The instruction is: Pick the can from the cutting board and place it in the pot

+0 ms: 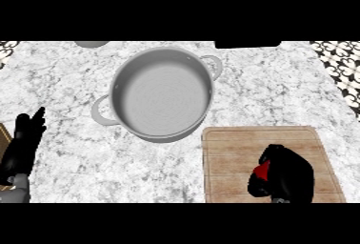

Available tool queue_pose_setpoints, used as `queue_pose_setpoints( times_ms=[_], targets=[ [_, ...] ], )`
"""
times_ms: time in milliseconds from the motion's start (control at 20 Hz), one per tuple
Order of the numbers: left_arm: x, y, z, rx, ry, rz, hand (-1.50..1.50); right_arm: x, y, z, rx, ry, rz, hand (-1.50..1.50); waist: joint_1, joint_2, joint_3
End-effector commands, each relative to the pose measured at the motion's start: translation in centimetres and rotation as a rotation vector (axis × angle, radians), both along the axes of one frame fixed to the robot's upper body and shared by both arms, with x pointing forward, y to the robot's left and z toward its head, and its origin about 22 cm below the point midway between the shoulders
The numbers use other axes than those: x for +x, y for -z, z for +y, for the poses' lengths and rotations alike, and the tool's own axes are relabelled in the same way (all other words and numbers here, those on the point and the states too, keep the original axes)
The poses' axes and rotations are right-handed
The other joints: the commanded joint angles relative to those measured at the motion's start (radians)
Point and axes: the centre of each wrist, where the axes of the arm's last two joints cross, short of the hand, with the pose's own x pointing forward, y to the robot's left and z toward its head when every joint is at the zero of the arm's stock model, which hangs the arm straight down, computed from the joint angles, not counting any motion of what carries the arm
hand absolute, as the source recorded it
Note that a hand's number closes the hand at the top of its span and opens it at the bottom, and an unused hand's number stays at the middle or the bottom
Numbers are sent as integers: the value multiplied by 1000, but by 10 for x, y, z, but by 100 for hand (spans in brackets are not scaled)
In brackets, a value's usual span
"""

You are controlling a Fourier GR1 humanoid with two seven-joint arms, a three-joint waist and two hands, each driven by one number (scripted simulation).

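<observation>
Can-moving starts on a marble counter (281, 90): the pot (162, 93) stands open mid-counter, ready to receive. Near the front edge, the cutting board (232, 157) carries the right hand (288, 174), fingers curled round the red can (263, 170) for lifting. The left hand (25, 143) rests open at the left edge.

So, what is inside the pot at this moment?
The pot shows only its bare grey bottom; nothing lies in it. The can is at the cutting board, mostly covered by the right hand.
</observation>
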Motion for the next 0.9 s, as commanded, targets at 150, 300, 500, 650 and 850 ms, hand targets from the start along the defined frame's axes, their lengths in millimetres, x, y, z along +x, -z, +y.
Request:
queue_pose_setpoints(
  times_ms=[150, 300, 500, 650, 850],
  targets=[
    [-3, 0, 5, 17, -6, -4, 0, -43, -37, 39, -49, 308, -214, 150, -12, -10, -3],
    [0, -2, 7, 13, -13, -1, 0, -50, -63, 55, -121, 278, -416, 150, 5, -6, -5],
    [3, -1, -1, -2, 30, 3, 0, -65, -95, 75, -124, 207, -689, 150, 31, -1, -4],
    [8, -7, 3, 9, 29, 5, 0, -77, -109, 87, -192, 176, -782, 150, 37, 3, -5],
    [10, -9, -6, -2, 50, 6, 0, -80, -116, 96, -299, 159, -804, 150, 57, 6, -4]
  ],
)
